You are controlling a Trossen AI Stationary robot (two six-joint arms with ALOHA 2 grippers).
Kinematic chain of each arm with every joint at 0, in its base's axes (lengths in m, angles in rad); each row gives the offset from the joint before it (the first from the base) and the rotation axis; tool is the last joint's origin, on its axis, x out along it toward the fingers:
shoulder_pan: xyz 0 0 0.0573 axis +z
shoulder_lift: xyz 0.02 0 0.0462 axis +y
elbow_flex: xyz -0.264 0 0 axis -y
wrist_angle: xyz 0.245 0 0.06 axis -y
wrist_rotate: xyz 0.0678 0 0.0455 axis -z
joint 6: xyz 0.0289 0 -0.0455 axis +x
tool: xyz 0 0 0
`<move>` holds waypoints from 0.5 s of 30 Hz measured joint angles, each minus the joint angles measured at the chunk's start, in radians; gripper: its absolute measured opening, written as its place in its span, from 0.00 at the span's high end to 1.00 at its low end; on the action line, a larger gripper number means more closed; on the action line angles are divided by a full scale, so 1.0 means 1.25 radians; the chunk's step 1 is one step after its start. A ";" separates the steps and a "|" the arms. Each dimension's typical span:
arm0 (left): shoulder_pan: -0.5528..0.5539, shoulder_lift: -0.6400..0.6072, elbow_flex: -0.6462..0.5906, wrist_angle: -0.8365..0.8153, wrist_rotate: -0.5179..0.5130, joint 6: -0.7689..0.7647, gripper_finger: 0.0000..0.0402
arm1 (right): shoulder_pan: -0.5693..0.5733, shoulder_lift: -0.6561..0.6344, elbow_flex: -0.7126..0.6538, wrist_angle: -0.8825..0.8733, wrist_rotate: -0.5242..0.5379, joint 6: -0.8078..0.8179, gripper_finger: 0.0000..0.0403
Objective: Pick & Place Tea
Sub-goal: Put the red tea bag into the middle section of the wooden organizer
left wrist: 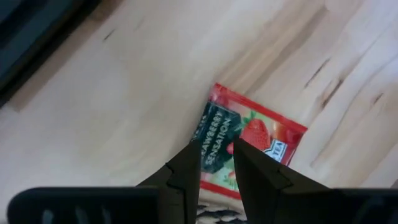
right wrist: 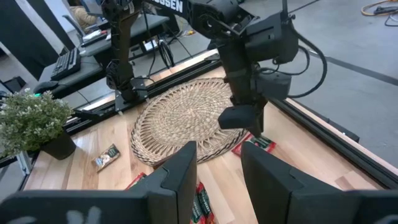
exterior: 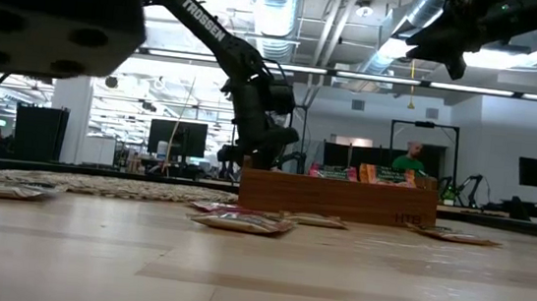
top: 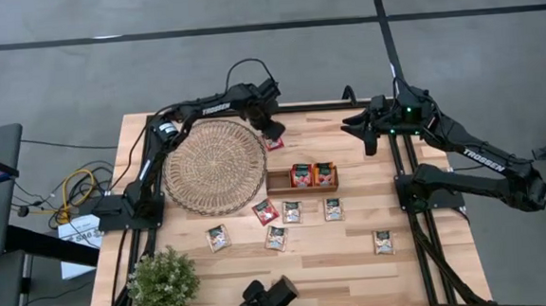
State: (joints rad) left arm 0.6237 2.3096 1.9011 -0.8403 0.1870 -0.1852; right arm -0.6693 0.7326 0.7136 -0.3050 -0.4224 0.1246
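Left wrist view shows you the left gripper (left wrist: 216, 157) just above a red tea sachet (left wrist: 249, 140) lying on the bench (left wrist: 124, 93). Your right gripper (right wrist: 217, 165) hangs released above the bench.

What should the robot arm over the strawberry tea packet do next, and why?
Probably lower to the packet and close on it. The left gripper is just above the red sachet beside the woven mat, its jaws drawn close over the packet's edge. It isn't pinching it yet, so it has to go down and close before lifting.
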 joint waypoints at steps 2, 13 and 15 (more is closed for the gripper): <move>0.010 0.000 0.010 -0.007 0.008 -0.027 0.79 | 0.000 0.000 0.000 0.000 0.000 0.000 0.71; 0.035 0.039 0.025 0.002 0.079 -0.025 0.79 | 0.000 0.000 0.000 0.000 0.000 0.000 0.71; 0.031 0.066 0.051 -0.021 0.087 -0.008 0.79 | -0.001 0.000 0.000 0.000 0.000 0.001 0.71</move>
State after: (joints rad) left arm 0.6629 2.3925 1.9644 -0.8661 0.2958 -0.1948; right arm -0.6701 0.7326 0.7139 -0.3050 -0.4225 0.1254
